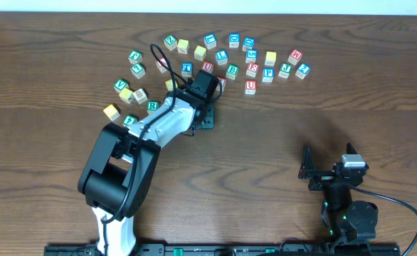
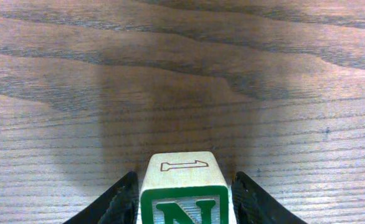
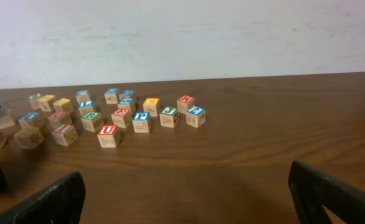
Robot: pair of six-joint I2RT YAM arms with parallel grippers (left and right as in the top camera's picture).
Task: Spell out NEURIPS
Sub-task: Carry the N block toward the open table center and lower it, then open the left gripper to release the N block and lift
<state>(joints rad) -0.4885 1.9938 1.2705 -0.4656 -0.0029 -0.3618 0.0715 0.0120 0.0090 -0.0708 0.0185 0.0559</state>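
Note:
My left gripper [image 2: 184, 190] is shut on a wooden cube with a green N [image 2: 182, 208], a black finger pressed to each side, just above bare wood. From overhead that gripper [image 1: 203, 121] sits just in front of the scattered cubes and covers the N cube. Still among the scatter are a red U cube [image 1: 250, 87], a blue P cube [image 1: 267, 73] and a green R cube [image 1: 152, 106]. The right wrist view shows the red U cube [image 3: 108, 134] and the blue P cube [image 3: 141, 121] too. My right gripper [image 3: 185, 186] stands wide open with nothing in it, at the near right [image 1: 326, 171].
Several more letter cubes lie in a loose arc across the far part of the table [image 1: 294, 55]. A yellow-topped cube [image 1: 111, 111] sits at the arc's left end. The left arm's body [image 1: 119, 171] fills the near left.

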